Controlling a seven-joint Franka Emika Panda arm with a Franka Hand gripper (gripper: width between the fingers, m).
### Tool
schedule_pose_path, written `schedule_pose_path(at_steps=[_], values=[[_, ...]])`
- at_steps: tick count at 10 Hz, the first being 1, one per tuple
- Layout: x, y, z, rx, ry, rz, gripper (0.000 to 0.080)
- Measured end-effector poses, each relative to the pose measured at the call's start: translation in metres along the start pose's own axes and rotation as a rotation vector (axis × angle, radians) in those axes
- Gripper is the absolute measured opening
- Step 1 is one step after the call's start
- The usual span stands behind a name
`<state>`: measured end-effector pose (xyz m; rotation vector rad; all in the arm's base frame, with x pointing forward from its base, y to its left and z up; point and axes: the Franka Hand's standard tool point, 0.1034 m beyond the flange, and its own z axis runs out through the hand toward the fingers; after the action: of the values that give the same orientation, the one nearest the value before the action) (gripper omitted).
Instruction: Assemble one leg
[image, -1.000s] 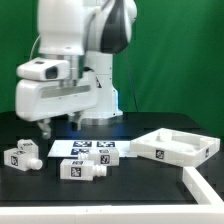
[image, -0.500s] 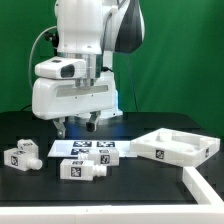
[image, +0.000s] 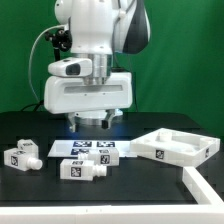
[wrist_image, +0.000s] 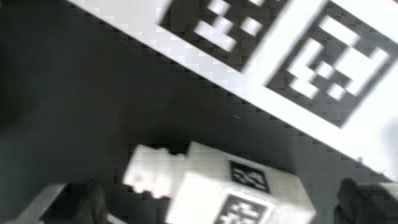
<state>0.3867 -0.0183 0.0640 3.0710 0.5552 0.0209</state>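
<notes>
Four white legs with tag markers lie on the black table in the exterior view: two (image: 22, 155) at the exterior view's left, one (image: 82, 168) in front of the marker board (image: 70, 147), and one (image: 103, 157) beside it. My gripper (image: 92, 121) hangs open and empty above the marker board, well above the legs. In the wrist view a leg (wrist_image: 210, 188) lies below, between my two dark fingertips (wrist_image: 71, 205), its narrower stub (wrist_image: 157, 164) pointing away from the board's tags (wrist_image: 338, 65). My gripper (wrist_image: 214, 212) touches nothing.
A large flat white square panel with a raised rim (image: 178, 146) lies at the exterior view's right. A white bar (image: 200, 190) runs along the front right corner. A green backdrop stands behind the arm.
The arm has swung steadily toward the exterior view's right, from above the left legs to above the marker board. The gripper stays open and empty. The legs have not moved.
</notes>
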Motion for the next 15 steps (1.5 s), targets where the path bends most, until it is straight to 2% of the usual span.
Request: schedule_pose_path(at_steps=[1, 2, 3, 8, 10, 12, 13, 15], values=[[0.008, -0.016, -0.002, 0.019, -0.025, 0.082, 0.0649], [0.024, -0.029, -0.007, 0.029, -0.048, 0.147, 0.0649], [0.037, -0.032, -0.011, 0.025, -0.036, 0.136, 0.0649], [0.031, -0.034, -0.008, 0.025, -0.040, 0.178, 0.0649], [0.007, -0.064, 0.002, 0.024, -0.076, 0.334, 0.0649], [0.007, -0.101, 0.009, 0.015, -0.099, 0.526, 0.0649], [0.011, -0.110, 0.013, 0.026, -0.107, 0.612, 0.0649], [0.019, -0.110, 0.014, 0.028, -0.089, 0.610, 0.0649]])
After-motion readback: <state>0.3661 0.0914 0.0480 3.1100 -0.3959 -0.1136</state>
